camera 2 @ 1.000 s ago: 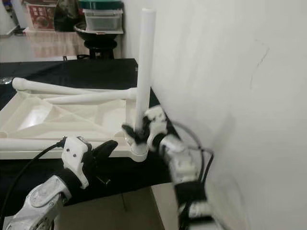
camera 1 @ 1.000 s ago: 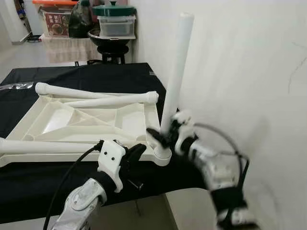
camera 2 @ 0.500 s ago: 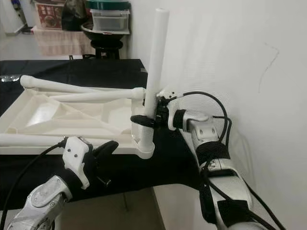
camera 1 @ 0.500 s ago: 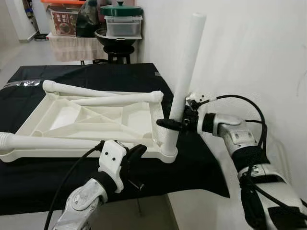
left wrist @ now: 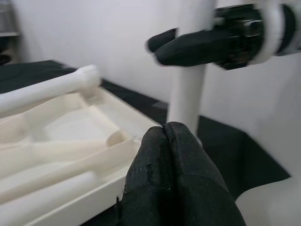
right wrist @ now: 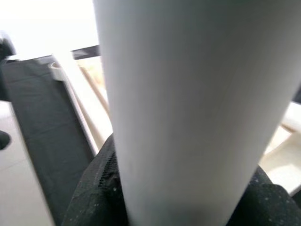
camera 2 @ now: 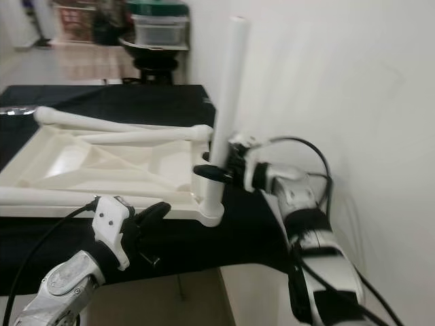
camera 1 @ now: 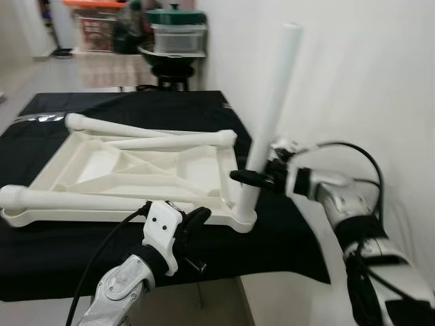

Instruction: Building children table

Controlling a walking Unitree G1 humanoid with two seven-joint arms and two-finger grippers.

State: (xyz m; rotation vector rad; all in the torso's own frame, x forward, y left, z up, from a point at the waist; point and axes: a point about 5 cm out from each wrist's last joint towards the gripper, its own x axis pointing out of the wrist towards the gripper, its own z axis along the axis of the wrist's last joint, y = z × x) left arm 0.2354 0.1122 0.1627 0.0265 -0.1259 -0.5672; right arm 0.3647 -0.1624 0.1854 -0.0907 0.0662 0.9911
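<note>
Tilted slightly more since a second ago, the upright leg [camera 1: 270,119] is pinched by the right gripper [camera 1: 257,178] in the tabletop [camera 1: 136,173] corner socket; left gripper [camera 1: 192,224] pressed together, idle

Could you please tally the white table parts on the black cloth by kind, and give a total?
Upright leg, standing in the tabletop's corner socket, held by the right pincer: 1
Loose legs lying on the tabletop: 3
Upside-down tabletop: 1
Total: 5

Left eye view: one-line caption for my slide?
Right tool grips the upright white leg in the upturned tabletop's corner socket; left tool waits shut below.
</note>
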